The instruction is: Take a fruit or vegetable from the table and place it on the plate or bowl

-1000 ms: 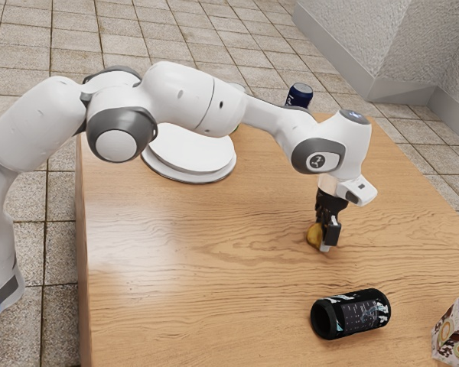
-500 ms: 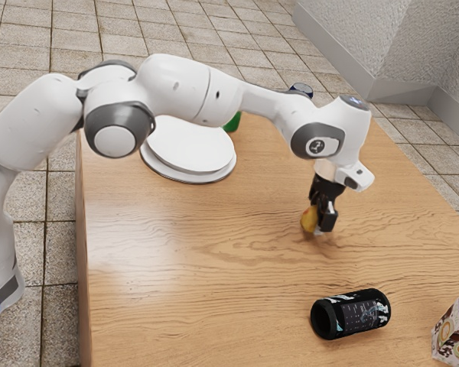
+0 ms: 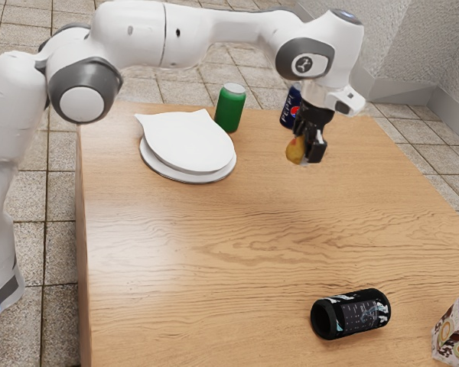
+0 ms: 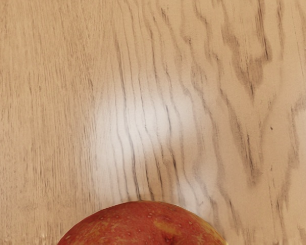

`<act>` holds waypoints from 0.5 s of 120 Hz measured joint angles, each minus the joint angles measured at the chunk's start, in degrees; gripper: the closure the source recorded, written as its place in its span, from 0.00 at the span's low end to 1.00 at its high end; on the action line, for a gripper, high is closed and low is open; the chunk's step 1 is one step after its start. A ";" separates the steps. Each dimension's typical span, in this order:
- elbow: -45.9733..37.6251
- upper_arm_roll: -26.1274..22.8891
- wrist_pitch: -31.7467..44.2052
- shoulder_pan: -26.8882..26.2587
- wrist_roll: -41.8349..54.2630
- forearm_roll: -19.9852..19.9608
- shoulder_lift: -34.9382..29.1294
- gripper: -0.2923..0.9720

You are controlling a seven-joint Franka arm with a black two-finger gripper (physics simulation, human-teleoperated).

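Over the wooden table (image 3: 214, 252), the gripper (image 3: 307, 153) is clamping a small apple (image 3: 294, 150) between its fingers. Light, firm and likely slick, it is calling for a hold across its middle.

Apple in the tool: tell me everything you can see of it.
The apple is small and round, yellow with a red blush. In the wrist view its skin is red-orange, streaked yellow, finely speckled and smooth, and it looks whole. It is clamped in the tool, black fingers on two sides. It hangs in the air above the wooden table, to the exterior view's right of the white plate. Nothing but the tool touches it.
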 joint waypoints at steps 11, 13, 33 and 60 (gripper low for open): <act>-0.19 3.86 -4.11 -0.02 -1.07 1.00 -3.33 0.64; -0.37 4.71 -4.86 -0.01 -1.25 1.11 -3.88 0.64; -5.22 12.18 -10.69 0.32 -2.76 1.73 -9.32 0.64; -9.40 21.11 -15.95 0.44 -4.19 2.42 -12.14 0.64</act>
